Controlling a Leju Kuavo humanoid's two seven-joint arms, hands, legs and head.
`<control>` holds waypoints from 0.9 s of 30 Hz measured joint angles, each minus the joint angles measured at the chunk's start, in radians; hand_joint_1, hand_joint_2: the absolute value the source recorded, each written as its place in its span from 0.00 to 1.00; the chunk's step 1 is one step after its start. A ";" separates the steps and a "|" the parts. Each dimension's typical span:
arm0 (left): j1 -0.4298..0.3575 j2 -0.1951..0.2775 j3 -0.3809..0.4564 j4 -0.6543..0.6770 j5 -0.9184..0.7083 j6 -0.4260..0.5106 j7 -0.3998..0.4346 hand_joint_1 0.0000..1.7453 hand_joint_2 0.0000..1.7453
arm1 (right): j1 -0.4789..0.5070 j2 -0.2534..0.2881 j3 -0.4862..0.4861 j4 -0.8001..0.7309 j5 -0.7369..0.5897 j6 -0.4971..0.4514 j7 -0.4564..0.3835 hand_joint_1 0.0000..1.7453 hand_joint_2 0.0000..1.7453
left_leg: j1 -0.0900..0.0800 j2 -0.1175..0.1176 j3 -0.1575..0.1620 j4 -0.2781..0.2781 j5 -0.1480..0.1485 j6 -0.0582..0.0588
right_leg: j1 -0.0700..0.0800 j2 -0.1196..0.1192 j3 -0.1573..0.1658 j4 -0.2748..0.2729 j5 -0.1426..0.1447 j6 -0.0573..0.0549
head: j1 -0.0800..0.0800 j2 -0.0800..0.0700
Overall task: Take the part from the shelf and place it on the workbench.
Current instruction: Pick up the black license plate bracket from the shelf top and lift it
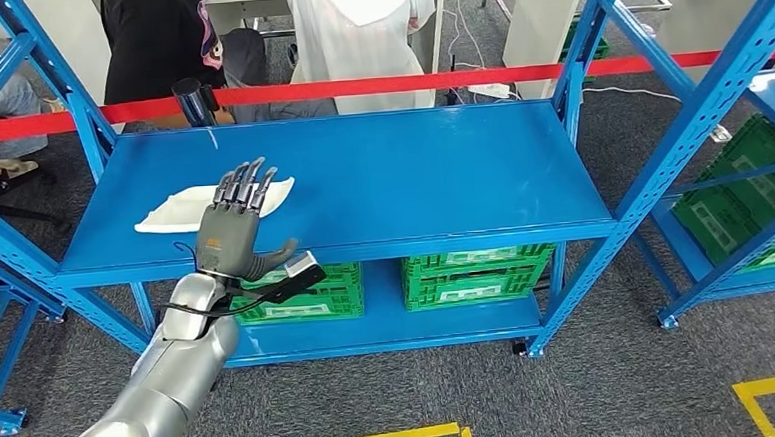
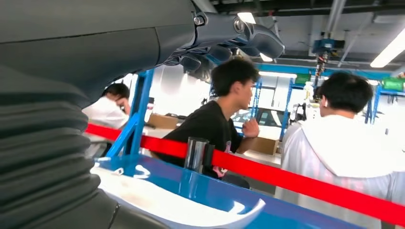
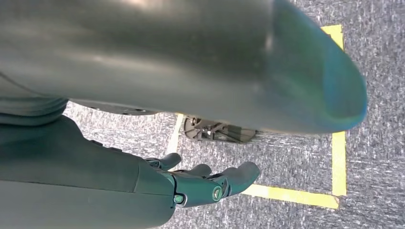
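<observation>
Fingers (image 1: 245,186) of the left hand (image 1: 234,227) are held spread and empty above the shelf (image 1: 411,177) — the white part (image 1: 178,211) lies flat just beyond, lengthwise along the shelf; the right hand (image 3: 200,183) hangs loosely uncurled, far off.

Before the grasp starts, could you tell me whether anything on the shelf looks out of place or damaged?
Nothing stands out. The white part lies flat on the blue shelf, with no visible damage. The left hand is raised in front of it, fingers apart, holding nothing.
</observation>
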 joint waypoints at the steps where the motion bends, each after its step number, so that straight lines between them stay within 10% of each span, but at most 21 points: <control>1: -0.011 -0.002 -0.015 0.015 -0.018 0.002 0.015 0.00 1.00 | 0.000 0.000 -0.001 0.000 -0.008 0.000 0.001 0.00 0.00 | 0.000 0.000 0.000 0.000 0.000 0.000 | 0.000 0.000 0.000 0.000 0.000 0.000 | 0.000 0.000; 16: -0.123 0.039 -0.129 0.152 -0.236 -0.091 0.256 0.00 1.00 | -0.017 0.000 -0.021 0.000 -0.013 -0.013 -0.005 0.00 0.00 | 0.000 0.000 0.001 0.000 0.000 -0.001 | 0.000 0.000 0.000 0.002 0.000 0.000 | 0.000 0.000; 27: -0.152 0.041 -0.162 0.198 -0.240 -0.199 0.243 0.00 1.00 | -0.017 -0.003 -0.040 0.000 -0.041 -0.034 -0.021 0.00 0.00 | 0.000 0.000 0.001 0.000 0.000 -0.001 | 0.000 0.000 0.000 0.002 0.000 0.000 | 0.000 0.000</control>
